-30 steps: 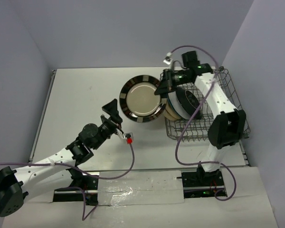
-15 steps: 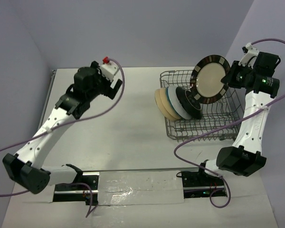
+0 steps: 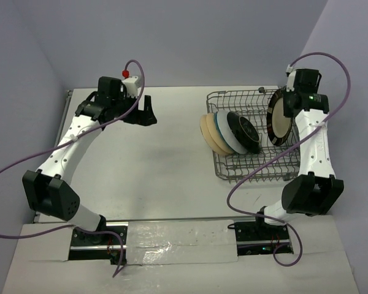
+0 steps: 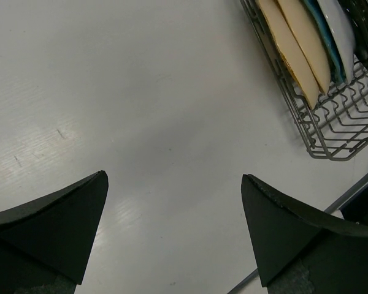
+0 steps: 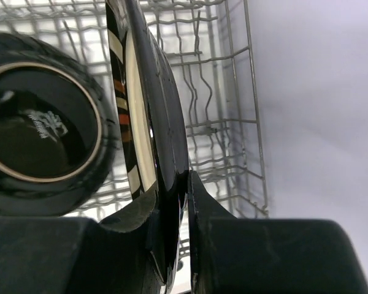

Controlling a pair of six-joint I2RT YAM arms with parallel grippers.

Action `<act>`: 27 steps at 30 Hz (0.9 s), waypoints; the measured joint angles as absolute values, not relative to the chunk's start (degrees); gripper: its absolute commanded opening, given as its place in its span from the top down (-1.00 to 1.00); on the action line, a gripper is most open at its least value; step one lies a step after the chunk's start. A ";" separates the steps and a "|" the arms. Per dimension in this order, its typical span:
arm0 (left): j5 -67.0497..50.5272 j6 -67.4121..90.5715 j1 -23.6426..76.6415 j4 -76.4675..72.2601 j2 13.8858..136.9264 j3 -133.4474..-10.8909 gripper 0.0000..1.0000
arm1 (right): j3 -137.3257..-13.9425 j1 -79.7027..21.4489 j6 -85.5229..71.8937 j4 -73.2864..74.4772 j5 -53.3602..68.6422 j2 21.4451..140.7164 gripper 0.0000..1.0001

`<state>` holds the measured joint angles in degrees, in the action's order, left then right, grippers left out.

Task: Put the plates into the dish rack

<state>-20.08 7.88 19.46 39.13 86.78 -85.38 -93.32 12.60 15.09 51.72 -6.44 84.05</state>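
Pinching the striped-rim plate (image 3: 278, 121), the right gripper (image 5: 173, 190) has carried it into the dish rack (image 3: 233, 171), maybe almost parked. The left gripper (image 4: 174, 176) is spread wide.

Striped plate (image 3: 279, 119) is showing a black rim with cream and orange bars, plus a beige centre. Two beige plates (image 3: 207, 132) are looking plain, teal plate (image 3: 224, 128) is maybe showing white too. Dish rack (image 3: 236, 173) is reading grey.
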 measured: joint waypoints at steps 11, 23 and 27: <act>-20.86 8.80 15.35 39.24 86.85 -85.54 -0.98 | -87.59 5.30 19.35 42.15 -17.72 86.15 1.00; -20.56 8.58 15.00 39.29 87.13 -87.37 -0.98 | -82.89 3.77 22.90 36.75 -22.17 87.48 1.00; -20.16 8.38 14.70 39.33 87.13 -87.39 -0.98 | -81.36 2.46 23.42 34.98 -22.63 88.47 1.00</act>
<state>-20.16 8.38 14.70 39.33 87.13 -87.39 -81.36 2.46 23.42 34.98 -22.63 88.47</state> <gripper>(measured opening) 0.993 0.185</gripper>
